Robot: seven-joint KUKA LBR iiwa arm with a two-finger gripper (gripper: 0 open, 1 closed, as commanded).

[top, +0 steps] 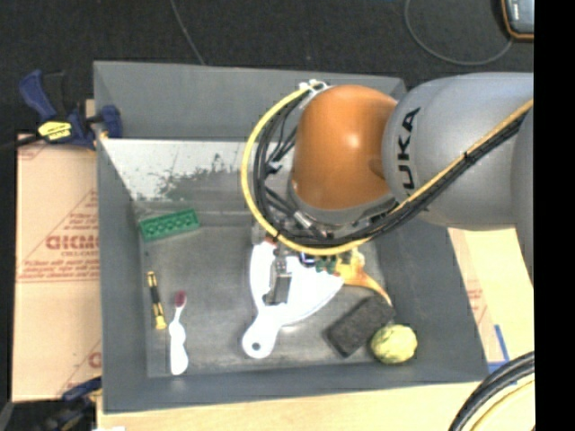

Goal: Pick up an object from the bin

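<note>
My gripper (279, 290) hangs low under the orange wrist cover, right over the round blade of a flat white paddle-shaped thing (305, 305) in the middle of the bin floor. The paddle's short handle with a hole points toward the front left. Whether the gripper touches the paddle I cannot tell. A yellow-orange curved piece (367, 282) sticks out just right of the gripper, partly hidden by the arm. A dark grey sponge block (358, 325) lies against the paddle's right edge.
A yellow-green ball (394, 343) rests in the front right corner. At the left lie a green studded block (169, 224), a thin yellow and black stick (156, 301) and a white toothbrush-like thing (178, 338). The arm covers the bin's back right.
</note>
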